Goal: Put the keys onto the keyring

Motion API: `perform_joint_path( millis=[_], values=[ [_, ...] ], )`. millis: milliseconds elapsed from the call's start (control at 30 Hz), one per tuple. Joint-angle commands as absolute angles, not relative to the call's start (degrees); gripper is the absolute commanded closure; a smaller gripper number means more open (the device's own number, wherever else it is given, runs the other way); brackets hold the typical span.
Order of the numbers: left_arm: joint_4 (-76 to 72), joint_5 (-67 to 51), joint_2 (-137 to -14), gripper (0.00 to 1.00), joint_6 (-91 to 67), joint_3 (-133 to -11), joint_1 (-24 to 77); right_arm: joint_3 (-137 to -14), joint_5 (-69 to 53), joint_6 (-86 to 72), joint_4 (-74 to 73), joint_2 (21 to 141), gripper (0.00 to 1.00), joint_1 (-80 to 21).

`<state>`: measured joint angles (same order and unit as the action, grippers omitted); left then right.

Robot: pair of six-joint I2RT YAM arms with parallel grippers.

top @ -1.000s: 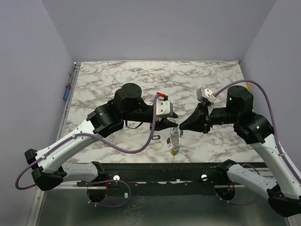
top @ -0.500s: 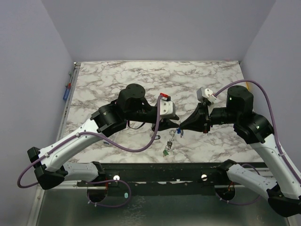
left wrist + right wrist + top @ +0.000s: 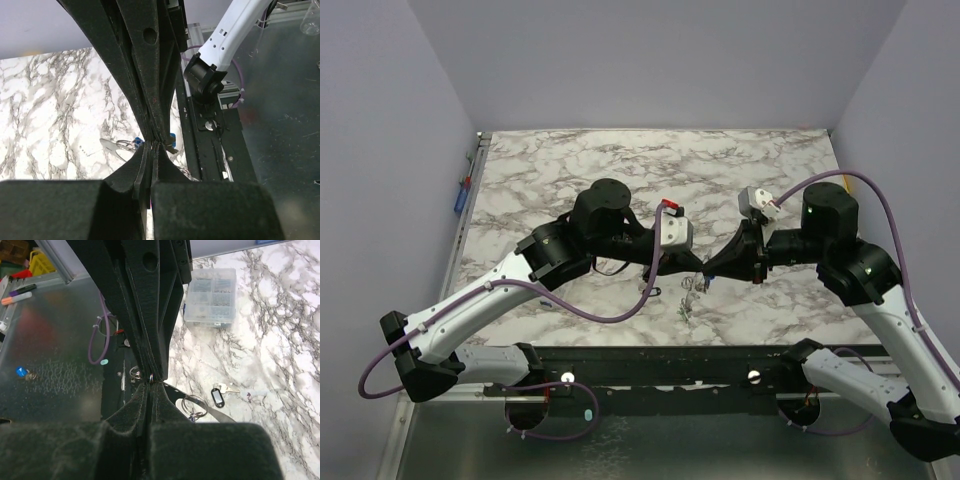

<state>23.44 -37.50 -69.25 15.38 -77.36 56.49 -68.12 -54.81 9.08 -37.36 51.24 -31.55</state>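
My left gripper [image 3: 694, 268] and right gripper [image 3: 707, 270] meet tip to tip above the table's front middle. Both are shut, pinching the keyring bunch between them. The keys [image 3: 688, 298] hang below the tips, with a green tag lowest and a blue head [image 3: 705, 281] by the right tip. In the right wrist view the right gripper [image 3: 151, 383] pinches a small ring, and the wire keyring [image 3: 194, 405] hangs off a flat metal strip. In the left wrist view the left gripper [image 3: 152, 144] is shut, with a blue key head [image 3: 171, 137] and rings [image 3: 127, 144] just behind it.
A loose key with a black oval tag [image 3: 218, 396] lies on the marble, and it also shows in the top view [image 3: 653, 291]. A clear compartment box [image 3: 210, 296] stands farther off. The black front rail [image 3: 650, 365] runs along the table's front edge.
The left gripper has closed from partly open to shut. The hanging keys have swung and now hang shorter between the tips. The right arm has barely moved.
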Motion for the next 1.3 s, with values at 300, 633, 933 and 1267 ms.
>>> perform_joint_path(
  millis=[300, 633, 933, 1267],
  values=[
    [8.56, -31.49, -63.91, 1.00, 10.71, -70.27, 56.60, -67.05, -46.47, 6.84, -33.57, 47.10, 0.39, -32.17],
    [0.20, -31.91, -59.76, 1.00, 6.80, -64.32, 56.64, -64.86, -41.97, 6.01, -29.71, 43.24, 0.47, -32.17],
    [-2.86, -35.17, -58.82, 1.00, 5.05, -63.20, 56.60, -66.20, -48.62, 8.44, -29.05, 45.21, 0.52, -32.17],
    [-3.30, -36.71, -58.75, 1.00, 4.05, -62.84, 56.60, -68.96, -53.65, 11.31, -33.40, 48.36, 0.58, -32.17]
  ],
)
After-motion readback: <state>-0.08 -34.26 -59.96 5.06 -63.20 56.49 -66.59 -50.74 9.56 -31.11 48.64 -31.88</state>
